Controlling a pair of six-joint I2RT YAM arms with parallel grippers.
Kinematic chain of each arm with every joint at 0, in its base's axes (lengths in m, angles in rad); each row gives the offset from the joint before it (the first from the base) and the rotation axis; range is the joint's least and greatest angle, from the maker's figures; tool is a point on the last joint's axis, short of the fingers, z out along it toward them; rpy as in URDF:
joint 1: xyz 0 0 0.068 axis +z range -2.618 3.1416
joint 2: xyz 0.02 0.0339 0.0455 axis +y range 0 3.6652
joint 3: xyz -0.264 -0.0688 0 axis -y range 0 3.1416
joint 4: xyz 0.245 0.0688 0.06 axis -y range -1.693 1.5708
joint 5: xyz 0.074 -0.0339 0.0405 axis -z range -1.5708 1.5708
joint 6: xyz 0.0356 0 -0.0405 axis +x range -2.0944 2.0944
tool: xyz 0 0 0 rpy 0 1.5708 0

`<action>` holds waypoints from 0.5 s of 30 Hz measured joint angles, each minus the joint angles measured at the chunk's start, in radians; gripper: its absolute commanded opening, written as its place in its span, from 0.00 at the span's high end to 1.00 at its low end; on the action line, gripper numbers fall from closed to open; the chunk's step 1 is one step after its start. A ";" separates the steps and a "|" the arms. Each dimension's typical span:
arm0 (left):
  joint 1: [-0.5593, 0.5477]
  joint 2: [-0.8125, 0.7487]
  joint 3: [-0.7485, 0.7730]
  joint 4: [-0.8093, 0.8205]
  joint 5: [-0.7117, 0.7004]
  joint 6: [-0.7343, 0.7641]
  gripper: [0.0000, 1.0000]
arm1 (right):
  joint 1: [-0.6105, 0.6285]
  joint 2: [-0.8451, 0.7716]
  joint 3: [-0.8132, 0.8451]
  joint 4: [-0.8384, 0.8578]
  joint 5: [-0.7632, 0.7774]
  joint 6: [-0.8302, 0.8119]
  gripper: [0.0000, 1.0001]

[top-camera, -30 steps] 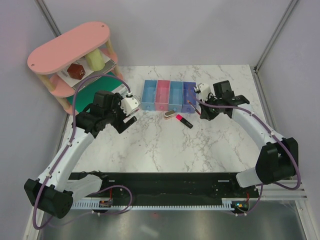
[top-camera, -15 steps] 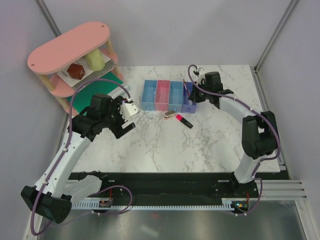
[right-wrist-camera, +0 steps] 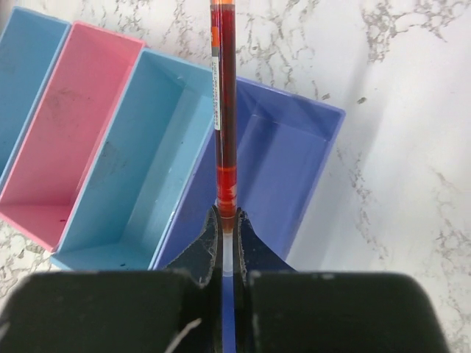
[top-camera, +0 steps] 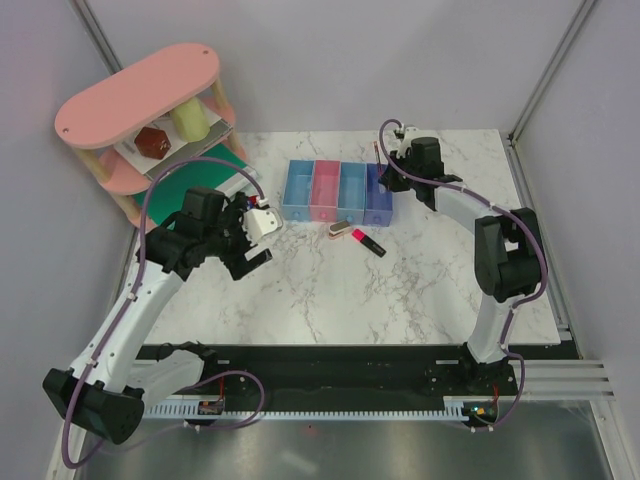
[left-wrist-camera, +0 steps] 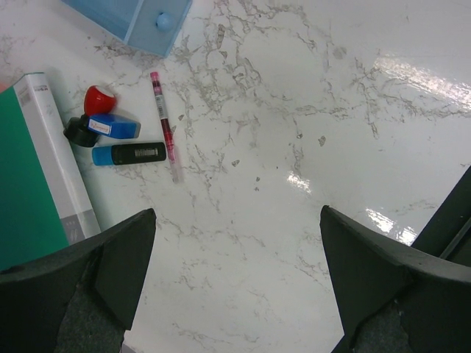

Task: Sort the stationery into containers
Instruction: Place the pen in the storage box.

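Nearest me, the left gripper (left-wrist-camera: pixel 239 257) is hanging over the marble table (left-wrist-camera: pixel 309 147), jaws spread wide and empty. Farther back, the right gripper (right-wrist-camera: pixel 227 220) is pinching a thin red pen (right-wrist-camera: pixel 224 110), clear-barrelled with red ink, by one end. The rest is sticking out past the fingertips, above the violet-blue bin (right-wrist-camera: pixel 294 169).

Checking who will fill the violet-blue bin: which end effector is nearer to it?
Right. The right end effector hangs over the edge of the violet-blue bin, gripping a red pen. The left end effector is open, well off to the left, near the green board.
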 measured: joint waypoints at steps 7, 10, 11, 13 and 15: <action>0.000 0.022 0.005 -0.004 0.029 0.003 0.00 | -0.006 -0.009 -0.040 0.021 0.023 -0.005 0.94; -0.001 0.034 0.008 -0.004 0.043 0.004 0.00 | -0.006 -0.012 -0.045 0.014 0.023 -0.014 0.93; -0.001 0.040 0.010 -0.004 0.050 0.005 0.00 | -0.006 -0.013 -0.044 0.012 0.023 -0.019 0.92; -0.001 0.056 0.017 -0.004 0.060 0.006 0.00 | -0.006 -0.019 -0.044 0.006 0.023 -0.028 0.71; -0.001 0.073 0.023 -0.003 0.075 0.006 0.01 | -0.006 -0.030 -0.044 0.002 0.023 -0.034 0.62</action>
